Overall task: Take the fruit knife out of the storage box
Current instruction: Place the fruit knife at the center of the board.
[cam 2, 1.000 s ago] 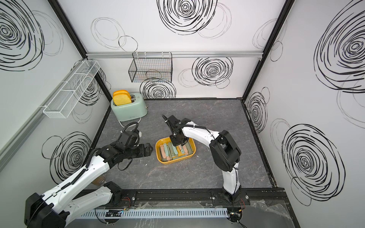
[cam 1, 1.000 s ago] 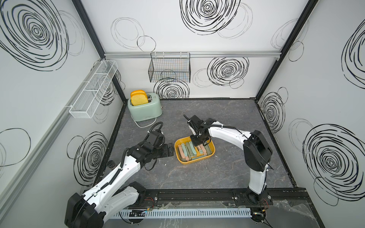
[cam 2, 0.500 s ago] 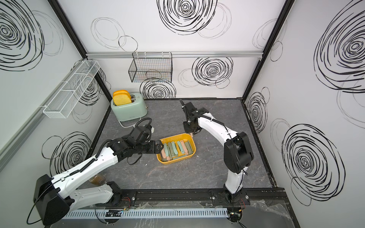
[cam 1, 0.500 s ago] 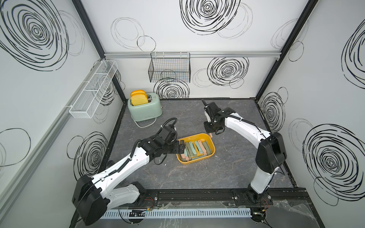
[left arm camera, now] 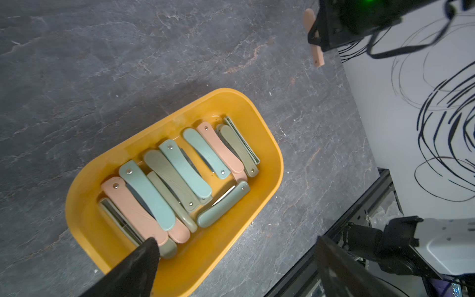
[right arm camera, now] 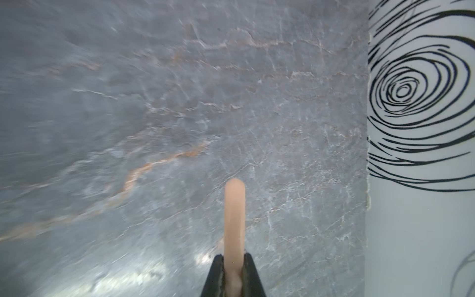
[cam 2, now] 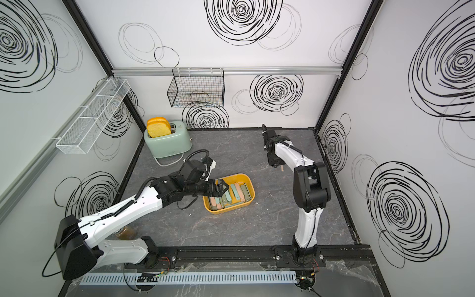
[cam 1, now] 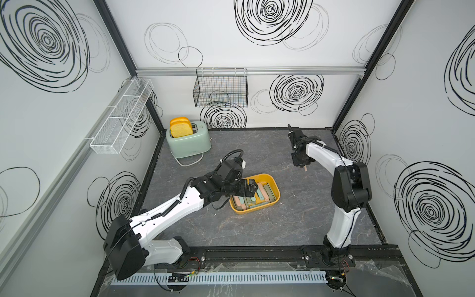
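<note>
Right wrist: pink fruit knife [right arm camera: 234,218] in right end effector [right arm camera: 233,258]; left end effector [left arm camera: 236,239] wide.

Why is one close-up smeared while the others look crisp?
Right wrist view: the grey marbled tabletop streaks with motion blur, while the pale pink fruit knife in the right gripper is sharp. Left wrist view: the mustard-yellow plastic storage box is crisp. Both top views: sharp.

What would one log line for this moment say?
right jaws: shut on pink fruit knife, away from storage box | left jaws: open over the box
</note>
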